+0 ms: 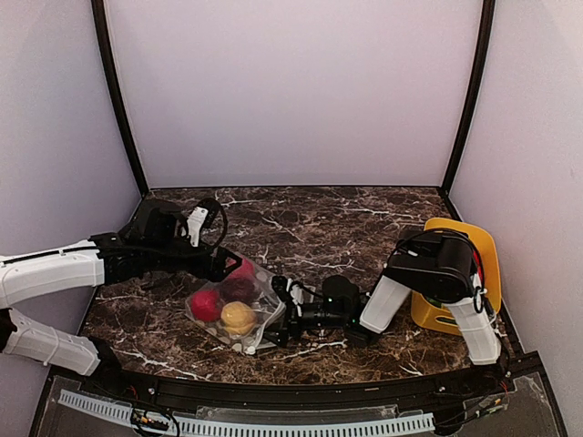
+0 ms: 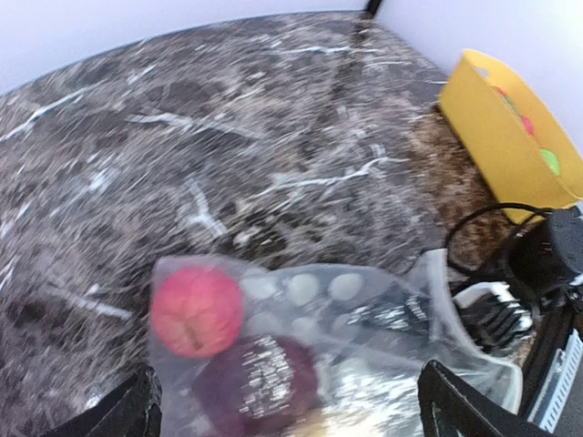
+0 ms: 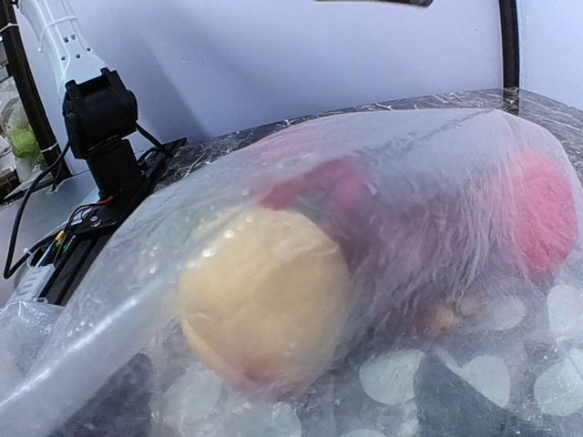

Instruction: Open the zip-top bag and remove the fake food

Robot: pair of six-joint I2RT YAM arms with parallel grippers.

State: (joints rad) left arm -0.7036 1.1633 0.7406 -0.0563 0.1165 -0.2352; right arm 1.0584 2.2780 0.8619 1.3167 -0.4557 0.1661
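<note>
While a red fruit (image 1: 206,306), a maroon fruit (image 1: 239,289) and a yellow fruit (image 1: 238,317) sit inside it, the clear dotted bag (image 1: 265,297) lies on the marble table (image 1: 319,228). At the bag's far left edge, the left gripper (image 1: 228,265) is spread wide, released. At its right edge, the right gripper (image 1: 275,319) also gapes. Well right of the bag stands a yellow bin (image 1: 485,244).

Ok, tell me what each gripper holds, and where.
Left gripper: open, nothing held. Right gripper sits at the zip-top bag's edge; open, nothing held.
</note>
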